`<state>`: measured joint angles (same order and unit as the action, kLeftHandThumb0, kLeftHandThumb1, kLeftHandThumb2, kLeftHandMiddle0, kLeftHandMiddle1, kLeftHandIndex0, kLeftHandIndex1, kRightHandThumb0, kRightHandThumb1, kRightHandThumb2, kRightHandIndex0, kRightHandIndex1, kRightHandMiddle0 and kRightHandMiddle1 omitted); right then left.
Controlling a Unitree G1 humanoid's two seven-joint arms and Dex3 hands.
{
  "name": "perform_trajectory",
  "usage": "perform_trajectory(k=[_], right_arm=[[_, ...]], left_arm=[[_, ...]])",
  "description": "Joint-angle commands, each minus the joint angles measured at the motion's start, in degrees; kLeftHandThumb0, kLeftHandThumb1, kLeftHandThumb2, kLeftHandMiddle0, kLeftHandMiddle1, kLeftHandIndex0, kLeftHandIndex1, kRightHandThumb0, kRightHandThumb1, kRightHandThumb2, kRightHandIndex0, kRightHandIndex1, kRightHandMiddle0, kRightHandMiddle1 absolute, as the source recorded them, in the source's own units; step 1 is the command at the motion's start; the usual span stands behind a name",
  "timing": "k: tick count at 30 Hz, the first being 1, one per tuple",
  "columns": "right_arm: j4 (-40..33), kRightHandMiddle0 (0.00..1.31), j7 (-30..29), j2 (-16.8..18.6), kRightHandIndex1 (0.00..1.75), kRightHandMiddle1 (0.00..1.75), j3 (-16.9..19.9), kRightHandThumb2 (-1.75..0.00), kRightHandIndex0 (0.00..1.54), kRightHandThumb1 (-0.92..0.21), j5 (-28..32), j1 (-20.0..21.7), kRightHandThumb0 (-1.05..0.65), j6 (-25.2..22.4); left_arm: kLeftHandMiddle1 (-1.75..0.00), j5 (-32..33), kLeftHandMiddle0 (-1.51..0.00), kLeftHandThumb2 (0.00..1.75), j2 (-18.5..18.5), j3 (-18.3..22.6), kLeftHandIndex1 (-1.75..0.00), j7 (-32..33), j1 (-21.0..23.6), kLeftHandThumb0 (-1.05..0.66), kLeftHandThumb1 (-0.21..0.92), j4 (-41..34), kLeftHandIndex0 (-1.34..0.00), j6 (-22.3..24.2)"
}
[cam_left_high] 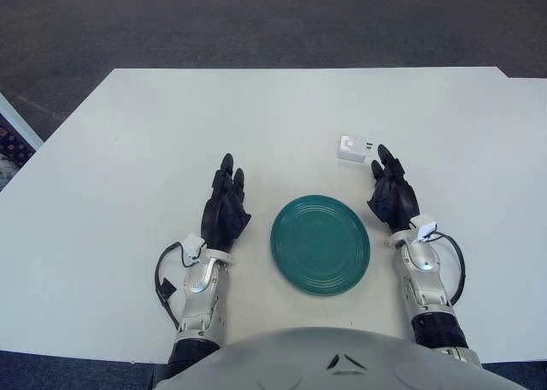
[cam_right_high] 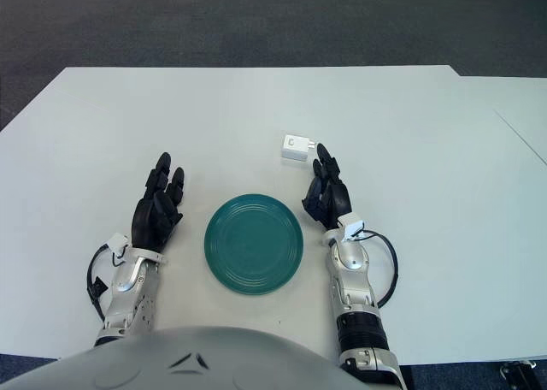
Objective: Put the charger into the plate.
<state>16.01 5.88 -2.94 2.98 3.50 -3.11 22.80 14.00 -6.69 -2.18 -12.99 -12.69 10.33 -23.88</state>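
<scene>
Charger [cam_left_high: 354, 149] lies on the surface [cam_left_high: 154, 142] just beyond the right hand [cam_left_high: 392, 193], apart from the plate [cam_left_high: 320, 244]. Right hand flat, fingers together, empty. Left hand [cam_left_high: 226, 207] idle left of plate, likewise empty. Risk: fingertips nudge the small charger away before closing.

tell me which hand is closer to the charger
The right hand: its fingertips reach almost to the white charger. The left hand shows to the left of the green plate.
</scene>
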Motion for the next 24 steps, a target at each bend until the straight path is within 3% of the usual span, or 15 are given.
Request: perform_trajectory(k=[1,7,10,13,15,20,24], right_arm=[[0.31,0.0,0.21,-1.87,0.01,0.1,1.79,-1.05,0.04,-0.92,1.11,0.33,-0.86,-4.71],[-1.05,0.0,-2.74,-7.09,0.0,0.11,6.7,-1.04,0.04,-0.92,-0.04,8.19,-0.84,-10.21],[-4.89,0.0,-9.4,-9.12,0.0,0.11,5.66,-1.02,0.03,-0.92,-9.32,11.6,-0.83,-11.43],[-11.45,0.0,-14.97,-9.42,0.0,0.12,2.26,-0.95,0.03,-0.92,-19.89,14.23,-0.84,-15.76],[-12.12,0.01,-16.59,-9.65,0.0,0.14,0.99,-0.89,0.03,-0.92,-23.0,15.43,-0.86,-17.2],[-8.42,0.01,-18.57,-12.38,0.0,0.21,-4.02,-0.75,0.03,-0.92,-32.2,20.25,-0.94,-19.12],[-4.08,0.0,-17.51,-13.14,0.0,0.22,-12.27,-0.67,0.01,-0.92,-41.67,25.48,-1.02,-21.61]], left_arm=[[0.0,-0.01,-0.03,0.93,-0.74,0.28,-0.03,0.16,-2.11,-1.05,0.92,4.67,0.0,1.68],[-0.01,0.14,-0.04,0.92,-1.14,0.3,-0.04,-0.05,-2.42,-1.05,0.92,5.12,-0.01,0.47],[-0.01,0.44,-0.04,0.92,-1.32,0.31,-0.05,-0.14,-2.46,-1.05,0.92,5.08,-0.02,0.14],[-0.01,0.63,-0.05,0.93,-1.23,0.51,-0.05,-0.26,-1.65,-1.05,0.92,5.87,-0.02,0.18],[-0.01,0.7,-0.04,0.93,-1.21,0.64,-0.06,-0.28,-1.32,-1.05,0.92,6.25,-0.03,0.1],[0.0,1.24,-0.04,0.91,-1.45,1.51,-0.06,-0.64,0.07,-1.05,0.92,8.79,-0.02,-0.94],[0.0,0.88,-0.04,0.9,-1.6,1.45,-0.05,-0.94,0.31,-1.05,0.92,9.66,-0.01,-1.42]])
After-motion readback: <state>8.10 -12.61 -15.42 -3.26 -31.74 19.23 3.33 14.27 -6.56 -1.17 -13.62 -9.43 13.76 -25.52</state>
